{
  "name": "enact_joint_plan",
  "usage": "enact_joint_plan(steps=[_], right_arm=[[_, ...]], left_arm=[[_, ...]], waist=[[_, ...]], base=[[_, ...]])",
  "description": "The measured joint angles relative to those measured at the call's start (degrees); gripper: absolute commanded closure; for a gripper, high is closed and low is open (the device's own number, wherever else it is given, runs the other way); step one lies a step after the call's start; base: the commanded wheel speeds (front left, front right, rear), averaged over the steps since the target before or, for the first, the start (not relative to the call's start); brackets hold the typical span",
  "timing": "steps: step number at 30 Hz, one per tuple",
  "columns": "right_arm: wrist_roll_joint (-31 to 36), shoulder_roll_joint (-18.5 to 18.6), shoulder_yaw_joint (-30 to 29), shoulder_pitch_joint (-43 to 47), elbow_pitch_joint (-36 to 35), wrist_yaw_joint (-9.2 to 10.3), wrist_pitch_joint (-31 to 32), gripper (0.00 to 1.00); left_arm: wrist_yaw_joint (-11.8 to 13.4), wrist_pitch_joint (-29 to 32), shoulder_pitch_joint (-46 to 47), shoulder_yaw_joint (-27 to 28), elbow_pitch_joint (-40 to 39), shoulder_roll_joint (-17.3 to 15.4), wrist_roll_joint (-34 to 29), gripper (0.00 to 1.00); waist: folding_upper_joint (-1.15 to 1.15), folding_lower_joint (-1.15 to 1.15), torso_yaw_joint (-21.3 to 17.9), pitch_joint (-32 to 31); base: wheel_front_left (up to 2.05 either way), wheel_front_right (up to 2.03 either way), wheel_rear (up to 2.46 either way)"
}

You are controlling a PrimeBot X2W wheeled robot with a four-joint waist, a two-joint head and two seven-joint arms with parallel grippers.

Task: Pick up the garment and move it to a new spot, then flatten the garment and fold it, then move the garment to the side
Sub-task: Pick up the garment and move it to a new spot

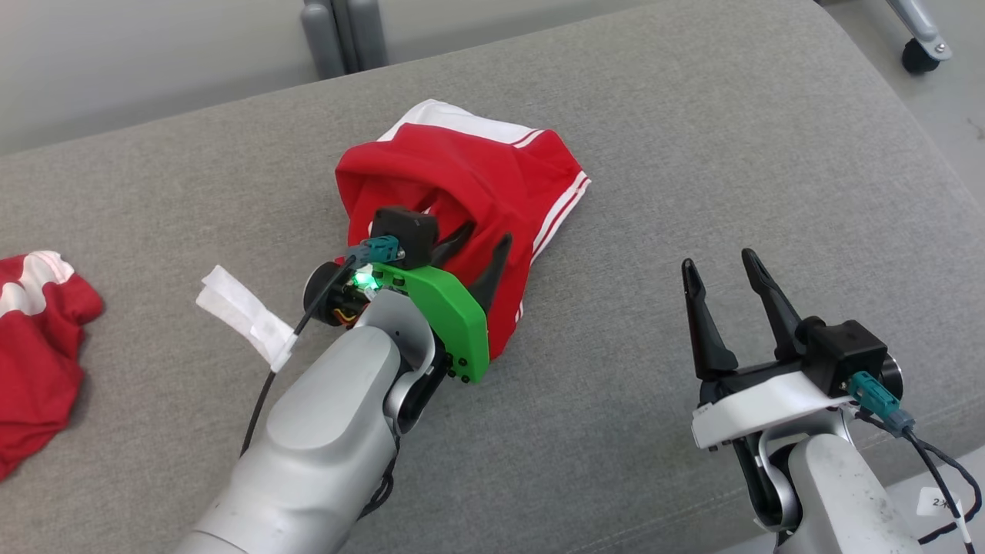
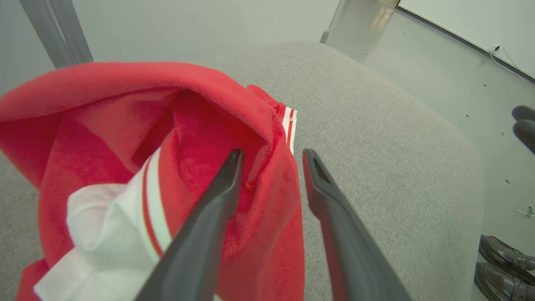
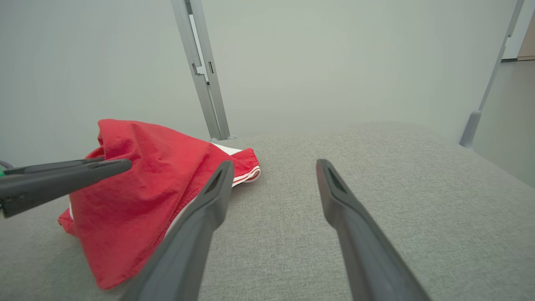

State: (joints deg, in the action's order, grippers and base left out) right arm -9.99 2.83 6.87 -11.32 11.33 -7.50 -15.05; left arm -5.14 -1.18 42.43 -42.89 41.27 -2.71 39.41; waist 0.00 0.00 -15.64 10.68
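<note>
Nearest us on the head camera, down at five o'clock, the right gripper point(image 1: 719, 260) hovers over bare grey cushion point(image 1: 692, 154), its two dark fingers spread and nothing between them. Its own wrist camera confirms it: right gripper point(image 3: 274, 163) released, only grey fabric in the gap.

Across at seven o'clock the pale left forearm runs up to the green wrist plate, and the left gripper point(image 1: 487, 233) is right in among the cloth. The wrist camera gives the close look: left gripper point(image 2: 273, 152) has its jaws parted, one finger tucked inside the red opening and the other outside over the cushion, with a fold of the hem standing between them. The fold is straddled, not pinched.

And there is the garment point(image 1: 462, 165), red shorts with white side stripes, bunched in a heap near the middle of the cushion at about twelve o'clock from the left gripper. Its white lining point(image 2: 104, 234) shows at seven o'clock on the left wrist camera. From the right wrist, the garment point(image 3: 146, 188) sits at nine o'clock, its striped edge flat on the cushion.

Off at nine o'clock on the head camera, a white strip point(image 1: 246, 312) lies beside the arm's cable, and further out a second red cloth point(image 1: 35, 338) sits at the edge. Far at one o'clock, a black caster point(image 1: 919, 55) stands on the floor.
</note>
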Motion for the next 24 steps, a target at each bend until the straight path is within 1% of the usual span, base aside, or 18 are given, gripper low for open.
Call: enact_joint_plan(steps=[3,5,7,8,10,13,16,18,20,24], right_arm=[[0.04,-0.01,-0.45,0.02,-0.02,0.0,0.0,0.0],[0.23,-0.03,-1.01,0.24,0.02,0.0,0.0,0.0],[0.56,-0.02,-1.65,0.55,0.1,0.0,0.0,0.0],[0.67,-0.01,-2.03,0.71,0.18,0.0,0.0,0.0],[1.04,-0.01,-2.81,1.15,0.24,0.0,0.0,0.0],[1.24,-0.05,-3.91,1.74,0.34,0.0,0.0,0.0],[1.6,-0.01,-5.2,2.04,0.22,0.0,-0.01,0.0],[1.89,-0.03,-5.76,2.66,0.29,0.0,-0.01,0.0],[2.14,-0.03,-6.35,2.97,0.38,0.0,-0.01,0.0],[2.55,-0.03,-6.57,3.59,0.45,0.0,-0.01,0.0]], left_arm=[[-0.19,-3.6,-0.49,-0.15,-1.02,0.0,1.35,0.0],[-0.4,-7.15,-1.17,0.75,-2.44,-0.12,1.78,0.0],[-0.49,-10.43,-2.4,1.42,-4.63,-1.37,1.79,0.0],[-0.42,-11.72,-3.32,2.22,-6.11,-2.5,1.57,0.0],[0.56,-13.03,-5.64,4.03,-8.64,-5.09,1.07,0.0],[2.36,-13.68,-11.18,8.59,-14.91,-8.28,0.19,0.0],[3.87,-13.89,-17.04,15.89,-23.58,-9.82,-1.86,0.0],[4.7,-13.96,-21.85,20.57,-27.44,-10.6,-4.06,0.0],[5.2,-13.96,-26.52,24.49,-29.82,-10.5,-5.2,0.0],[4.86,-13.96,-32.31,29.54,-32.62,-9.46,-9.35,0.0]], waist=[[0.0,0.0,1.21,-0.22],[0.0,0.0,2.18,-0.53],[0.0,0.0,3.1,-0.94],[0.0,0.0,3.61,-1.22],[0.0,0.0,4.55,-1.8],[0.0,0.0,6.02,-2.98],[0.0,0.0,7.32,-4.04],[0.0,0.0,8.07,-4.74],[0.0,0.0,8.73,-5.47],[0.0,0.0,10.17,-6.87]], base=[[0.0,0.0,0.0],[0.0,0.0,0.0],[0.0,0.0,0.0],[0.0,0.0,0.0],[0.0,0.0,0.0],[0.0,0.0,0.0],[0.0,0.0,0.0],[0.0,0.0,0.0],[0.0,0.0,0.0],[0.0,0.0,0.0]])
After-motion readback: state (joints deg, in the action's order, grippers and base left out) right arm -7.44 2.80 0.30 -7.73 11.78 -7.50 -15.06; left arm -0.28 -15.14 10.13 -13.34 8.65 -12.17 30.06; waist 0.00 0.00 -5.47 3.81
